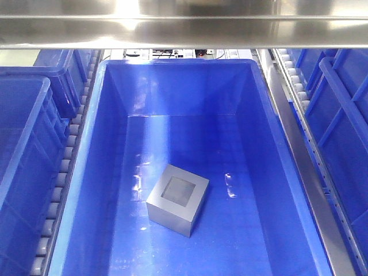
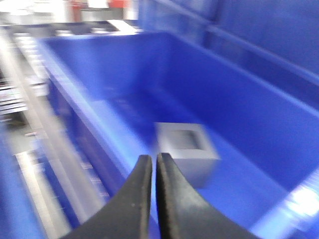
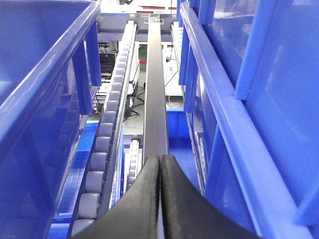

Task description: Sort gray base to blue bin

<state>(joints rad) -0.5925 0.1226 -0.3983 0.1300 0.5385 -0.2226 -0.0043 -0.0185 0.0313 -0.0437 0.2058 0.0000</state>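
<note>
Front-facing view: one blue bin (image 1: 100,172), large and deep, glossy sloped walls, flat floor, thick rim; it holds one gray base (image 1: 177,199), a matte, nearly cubic block resting on the floor slightly left of centre and toward the near end, its square recess facing up, turned at an angle to the walls and touching none of them. Further blue totes (image 1: 23,144) stand to either side, separated by roller tracks (image 1: 60,172) and a metal rail (image 1: 299,149); a shiny metal bar (image 1: 184,26) crosses the top. No gripper shows here. Left wrist view, blurred: left gripper (image 2: 153,164), black fingers pressed together with only a thin seam between them, nothing held, poised above the near rim of the bin (image 2: 75,89); the block (image 2: 187,152) lies on the floor inside, just beyond the fingertips and apart from them, recess up. Right wrist view: right gripper (image 3: 160,164), black fingers closed against each other, nothing between them, hanging over a dark rail (image 3: 155,99) and a row of gray rollers (image 3: 107,129) that run between two blue totes (image 3: 35,74); neither block nor its bin can be identified here.
</note>
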